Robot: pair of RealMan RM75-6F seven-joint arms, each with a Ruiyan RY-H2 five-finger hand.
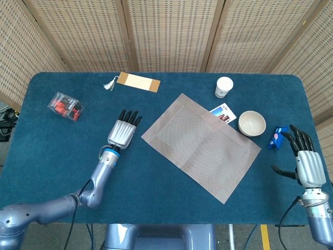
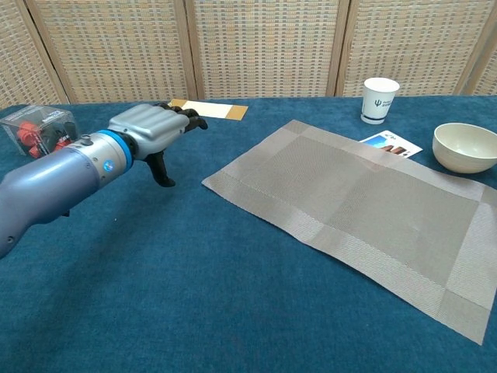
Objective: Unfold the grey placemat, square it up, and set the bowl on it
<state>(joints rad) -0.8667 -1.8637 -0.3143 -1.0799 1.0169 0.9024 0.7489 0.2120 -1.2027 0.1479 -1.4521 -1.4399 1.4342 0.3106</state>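
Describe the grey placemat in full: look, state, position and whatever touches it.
The grey placemat is a woven-looking rectangle with a lighter border band. It lies unfolded and flat on the blue table, skewed diagonally to the table's edges. Its far edge covers part of a small printed card. The bowl sits just off that edge. Neither hand touches it; the left hand is nearest.

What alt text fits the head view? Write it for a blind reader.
An unfolded grey placemat lies askew on a blue table, a white bowl off its right corner. The left hand reaches toward its left corner, empty; the right hand hovers open at the table's right edge.
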